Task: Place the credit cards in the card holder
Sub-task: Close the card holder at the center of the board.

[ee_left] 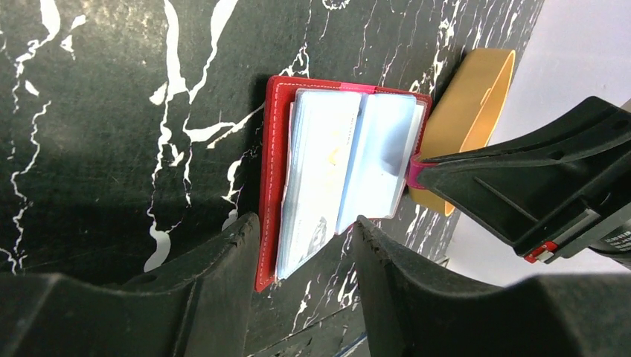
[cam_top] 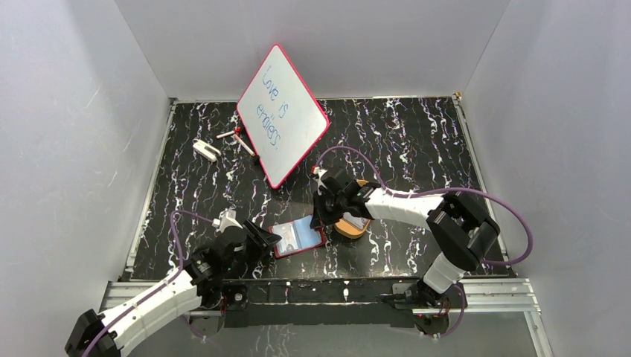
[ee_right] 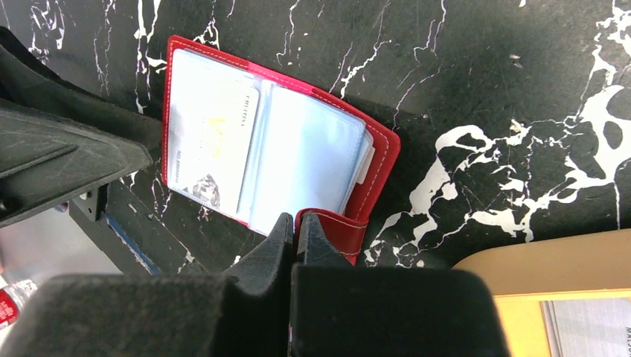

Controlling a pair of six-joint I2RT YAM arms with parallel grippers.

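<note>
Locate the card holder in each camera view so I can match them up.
Top external: card holder lies open at lower centre, just left of the orange-tan tray.
Left wrist: card holder fills mid-frame, clear sleeves facing up.
Right wrist: card holder sits left of centre, in the upper half.
Shared landmark: the tray, upper right in left wrist, bottom right in right wrist.

Setting: robot lab test cell. Evid.: plain grey walls (cam_top: 74, 149) boxing in 3 sides; black marble-print tabletop (cam_top: 417, 141); metal rail (cam_top: 506, 294) at near edge carrying left arm (cam_top: 156, 297) & right arm (cam_top: 402, 202); purple cabling (cam_top: 513, 216) hanging loose; red-framed whiteboard (cam_top: 286, 111) w/ handwriting.
</note>
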